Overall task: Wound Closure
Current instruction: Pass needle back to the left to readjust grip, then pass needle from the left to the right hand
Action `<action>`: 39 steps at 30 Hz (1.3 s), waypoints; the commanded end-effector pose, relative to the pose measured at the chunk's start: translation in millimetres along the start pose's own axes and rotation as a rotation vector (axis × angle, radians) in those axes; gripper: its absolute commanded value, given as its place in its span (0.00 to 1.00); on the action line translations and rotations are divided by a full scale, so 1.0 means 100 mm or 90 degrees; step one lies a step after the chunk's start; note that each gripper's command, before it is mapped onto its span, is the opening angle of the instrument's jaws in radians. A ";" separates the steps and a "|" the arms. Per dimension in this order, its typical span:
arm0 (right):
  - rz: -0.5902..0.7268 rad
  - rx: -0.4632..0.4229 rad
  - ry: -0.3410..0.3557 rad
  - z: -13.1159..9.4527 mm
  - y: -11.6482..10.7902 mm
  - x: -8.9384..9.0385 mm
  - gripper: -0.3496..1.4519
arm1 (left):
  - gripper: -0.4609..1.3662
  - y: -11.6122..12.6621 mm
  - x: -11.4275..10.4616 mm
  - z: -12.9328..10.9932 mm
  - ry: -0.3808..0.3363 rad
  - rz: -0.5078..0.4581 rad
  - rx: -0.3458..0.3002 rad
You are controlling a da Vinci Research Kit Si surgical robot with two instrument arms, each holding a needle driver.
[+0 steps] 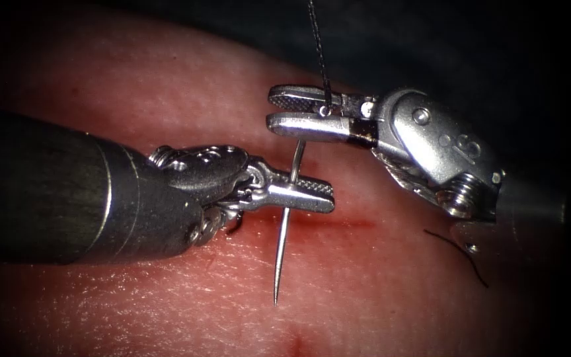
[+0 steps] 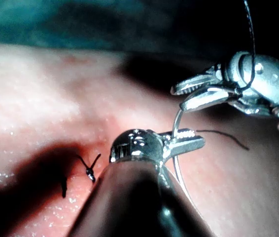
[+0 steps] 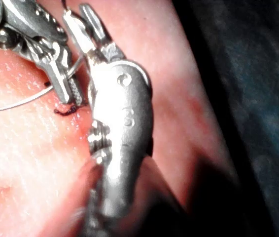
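Above the tissue (image 1: 378, 277), the bright curved needle (image 1: 284, 231) hangs free, its tip toward six o'clock, clenched mid-curve by the left tool (image 1: 299, 188). At two o'clock, the right tool (image 1: 302, 111) has its jaws slightly parted at the needle's tail, where the thread (image 1: 318, 46) runs up; a cut thread end (image 1: 460, 251) lies nearby.

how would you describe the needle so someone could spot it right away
Start at the pink pork tissue with its red cut. Above it, the left arm's steel tool holds the thin curved silver needle mid-curve, clear of the tissue. Unlike the black thread, it is rigid, shiny and sharply pointed.
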 end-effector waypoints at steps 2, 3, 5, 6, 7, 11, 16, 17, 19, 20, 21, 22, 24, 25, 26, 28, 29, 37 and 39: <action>-0.002 -0.042 -0.018 -0.001 -0.003 0.003 0.17 | 0.06 0.002 0.002 -0.002 0.005 -0.018 -0.018; -0.003 -0.053 -0.024 -0.001 -0.007 0.004 0.36 | 0.06 0.002 0.002 -0.003 0.005 -0.025 -0.021; 0.019 -0.064 -0.029 -0.002 -0.009 0.007 0.66 | 0.06 0.002 0.003 -0.004 0.004 -0.040 -0.026; 0.037 -0.071 -0.032 -0.002 -0.010 0.009 0.71 | 0.06 0.002 0.004 -0.005 0.007 -0.048 -0.029; 0.045 -0.075 -0.036 -0.003 -0.010 0.010 0.72 | 0.06 0.002 0.005 -0.005 0.009 -0.056 -0.032; 0.079 -0.089 -0.063 -0.008 -0.008 0.018 0.76 | 0.06 0.002 0.009 -0.007 0.022 -0.094 -0.047; 0.157 -0.101 -0.119 -0.017 -0.010 0.022 0.76 | 0.06 0.002 0.010 -0.009 0.031 -0.127 -0.068; 0.172 -0.106 -0.122 -0.018 -0.010 0.021 0.75 | 0.06 0.002 0.011 -0.009 0.031 -0.130 -0.070; 0.204 -0.115 -0.125 -0.020 -0.012 0.020 0.71 | 0.06 0.002 0.010 -0.009 0.030 -0.130 -0.071; 0.210 -0.120 -0.126 -0.021 -0.013 0.019 0.69 | 0.06 0.002 0.010 -0.009 0.030 -0.130 -0.071; 0.221 -0.124 -0.126 -0.021 -0.015 0.018 0.66 | 0.06 0.002 0.010 -0.009 0.030 -0.130 -0.072; 0.238 -0.129 -0.134 -0.019 -0.018 0.015 0.64 | 0.06 0.002 0.010 -0.009 0.030 -0.130 -0.072; 0.244 -0.131 -0.147 -0.018 -0.019 0.013 0.61 | 0.06 0.002 0.010 -0.009 0.030 -0.134 -0.072; 0.254 -0.133 -0.168 -0.016 -0.021 0.011 0.54 | 0.06 0.002 0.010 -0.009 0.030 -0.130 -0.072; 0.261 -0.136 -0.181 -0.015 -0.022 0.009 0.54 | 0.06 0.002 0.010 -0.009 0.029 -0.127 -0.073; 0.268 -0.139 -0.195 -0.012 -0.022 0.007 0.54 | 0.06 0.002 0.011 -0.009 0.030 -0.119 -0.071; 0.271 -0.141 -0.196 -0.011 -0.022 0.006 0.54 | 0.06 0.003 0.011 -0.009 0.031 -0.116 -0.070; 0.287 -0.160 -0.178 -0.010 -0.018 0.008 0.53 | 0.06 0.002 0.011 -0.009 0.038 -0.109 -0.062; 0.287 -0.165 -0.175 -0.010 -0.017 0.009 0.49 | 0.06 0.002 0.011 -0.009 0.039 -0.101 -0.060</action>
